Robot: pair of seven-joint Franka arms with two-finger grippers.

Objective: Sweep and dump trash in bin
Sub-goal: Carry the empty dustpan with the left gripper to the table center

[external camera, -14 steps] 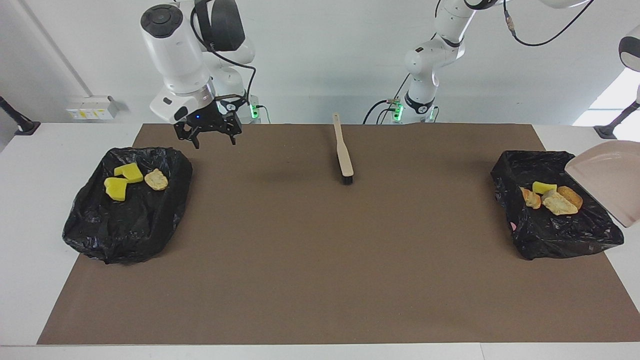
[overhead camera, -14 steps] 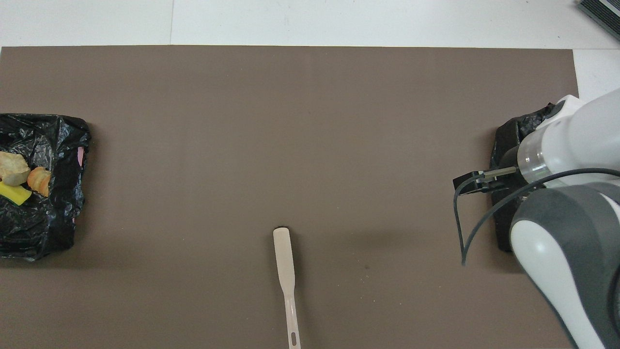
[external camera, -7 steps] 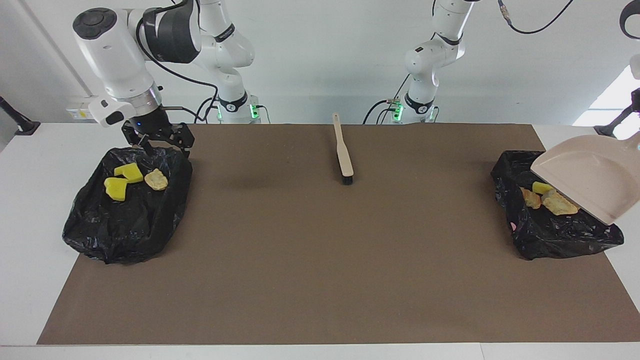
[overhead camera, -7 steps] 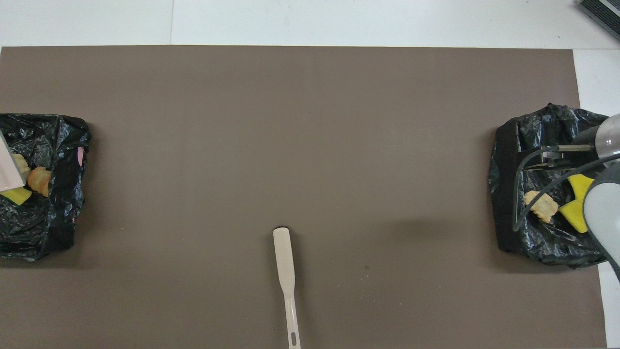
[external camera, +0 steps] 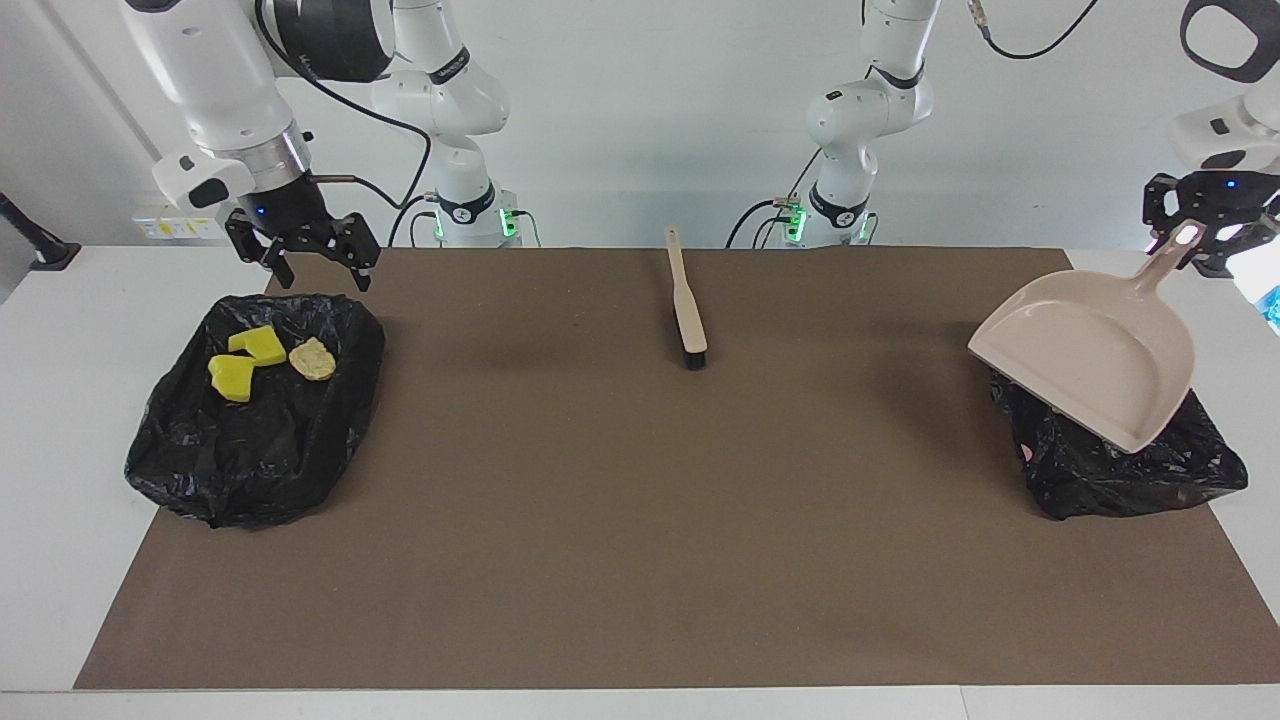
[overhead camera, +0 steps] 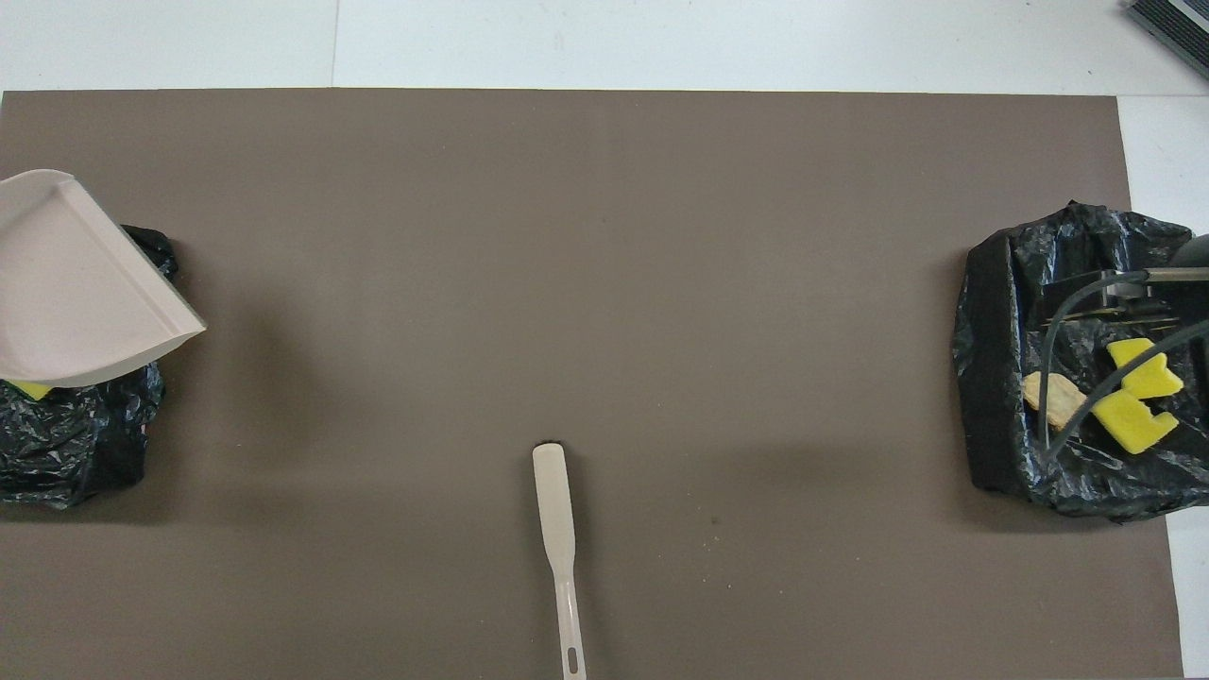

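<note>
A brown mat (external camera: 640, 520) covers most of the white tabletop (external camera: 60, 330). At the right arm's end sits a bin lined with a black bag (external camera: 255, 420), and in it lies trash (external camera: 262, 360): 2 yellow sponge chunks and 1 golden-brown bread piece. The right gripper (external camera: 305, 255) hangs over the bin, its fingers spread wide and grasping nothing.

At the left arm's end a second black-bagged bin (external camera: 1120, 465) sits on the mat. The left gripper (external camera: 1200, 225) is up in the air there, its fingers clenched on the handle of a beige dustpan (external camera: 1090, 355), which hangs tilted with its mouth down over that bin. The pan blocks nearly all of the bin's inside; only a sliver of yellow sponge (overhead camera: 28, 387) shows under its edge in the overhead view.

A beige hand brush (external camera: 686, 305) with black bristles lies alone on the mat between the 2 bins, close to the robots, bristles pointing away from them.
</note>
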